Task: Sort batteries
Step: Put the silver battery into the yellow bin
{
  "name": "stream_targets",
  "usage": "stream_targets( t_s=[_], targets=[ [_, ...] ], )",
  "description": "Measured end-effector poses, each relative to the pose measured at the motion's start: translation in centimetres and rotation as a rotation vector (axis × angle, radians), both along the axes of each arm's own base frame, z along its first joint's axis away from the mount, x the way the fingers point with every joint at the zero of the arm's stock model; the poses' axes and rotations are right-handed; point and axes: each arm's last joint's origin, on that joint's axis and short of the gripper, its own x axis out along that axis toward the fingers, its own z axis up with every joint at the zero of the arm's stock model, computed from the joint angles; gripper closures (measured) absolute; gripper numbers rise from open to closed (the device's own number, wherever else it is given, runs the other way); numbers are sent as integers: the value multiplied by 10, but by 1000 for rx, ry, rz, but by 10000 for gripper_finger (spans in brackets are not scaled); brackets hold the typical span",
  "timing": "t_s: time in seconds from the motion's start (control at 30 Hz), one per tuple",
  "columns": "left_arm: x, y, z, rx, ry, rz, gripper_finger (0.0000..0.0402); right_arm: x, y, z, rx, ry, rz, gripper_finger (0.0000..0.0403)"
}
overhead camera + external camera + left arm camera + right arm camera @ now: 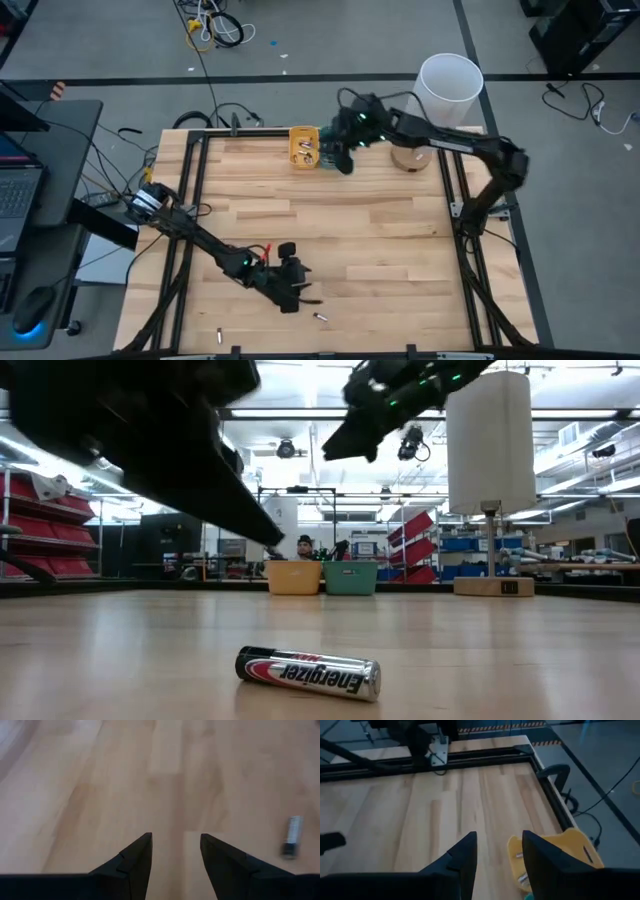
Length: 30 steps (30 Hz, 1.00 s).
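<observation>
A black and silver battery (308, 672) lies on its side on the wooden table near the front edge, also seen as the battery (321, 317) and the battery (292, 836). My left gripper (176, 847) hovers open just to its left (298, 297), with nothing between the fingers. A second battery (219, 336) lies at the front left. At the far edge stand a yellow tray (303, 147) and a teal tray (351, 577). My right gripper (499, 845) is open and empty, raised above the trays (338, 158). Small batteries (520, 855) lie inside the yellow tray (570, 852).
A lamp with a tall white shade (450, 88) on a wooden base (495, 586) stands at the far right, beside my right arm. A black metal frame (190, 200) runs along the table's sides. Bare wood lies between the trays and the near batteries.
</observation>
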Motion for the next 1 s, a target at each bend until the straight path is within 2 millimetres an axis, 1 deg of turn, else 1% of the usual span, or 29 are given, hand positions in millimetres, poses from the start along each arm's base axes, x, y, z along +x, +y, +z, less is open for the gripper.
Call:
stream_targets(
  t_s=[0.07, 0.13, 0.23, 0.3, 0.4, 0.53, 0.67, 0.77, 0.87, 1.0],
  targets=[
    [-3, -8, 2, -4, -22, -16, 218, -13, 18, 1, -9, -13, -3, 261],
    [-6, -15, 3, -9, -42, -32, 218, -27, 38, -3, 6, -24, 5, 261],
    [-10, -24, 5, -19, -68, -47, 218, -49, 66, -3, 35, -93, 22, 261],
    [-8, -29, 5, -46, -104, -50, 218, -60, 83, -13, 28, -133, -10, 262],
    [-4, -33, -2, -67, -143, -56, 218, -74, 108, -38, 2, -152, -28, 262],
    [1, -37, -16, -66, -140, -81, 218, -91, 133, -52, 30, -211, 7, 262],
    [2, -42, -26, -90, -91, -226, 218, -102, 157, -71, 83, -169, 64, 262],
    [2, -44, -32, -65, -85, -287, 218, -107, 171, -75, 79, -176, 79, 262],
    [6, -46, -35, -41, -130, -327, 218, -109, 183, -80, 61, -149, 87, 262],
    [11, -45, -49, -22, -123, -385, 218, -110, 194, -79, 25, -163, 68, 262]
  ],
)
